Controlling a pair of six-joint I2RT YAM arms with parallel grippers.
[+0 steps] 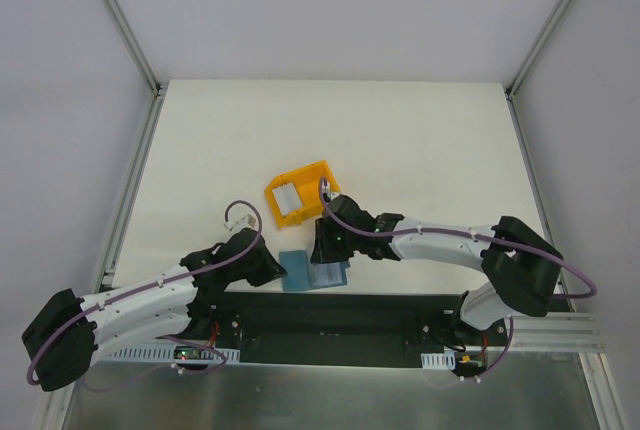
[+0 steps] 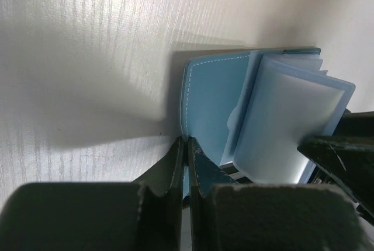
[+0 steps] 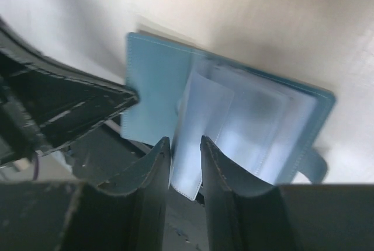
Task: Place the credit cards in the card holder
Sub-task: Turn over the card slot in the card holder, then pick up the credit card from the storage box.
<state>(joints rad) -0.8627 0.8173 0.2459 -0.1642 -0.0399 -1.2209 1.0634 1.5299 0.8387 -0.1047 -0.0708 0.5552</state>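
1. the left gripper (image 2: 186, 146) is clenched, its two fingers pressed together on the near left edge of the card holder (image 2: 210, 99). a sliver of teal cover shows between them, so it looks to be pinning the wallet in place.
2. the right gripper (image 3: 184, 143) hangs over the far edge of the same wallet. its jaws stand a little apart, released rather than clenched. one frosted pocket leaf (image 3: 193, 117) lies in the gap between them. no card is in this gripper.
3. the card holder lies open on the white table (image 1: 400, 150), just in front of the arm bases and between the two grippers. its pale blue inside faces up and the clear leaves are fanned out. the snap tab (image 3: 315, 166) sticks out at one side.
4. the credit cards (image 1: 287, 197) show only in the top view, as a pale stack inside the yellow bin (image 1: 310, 178), just behind the wallet and apart from it.
5. progress, as a judgement: early. the wallet is open and steadied, which is the preparation. no card shows in any pocket, though the frosted leaves make that hard to be sure of.
6. left to do: free a pocket mouth, fetch each card from the bin and slide it in. that is the whole of the filling.
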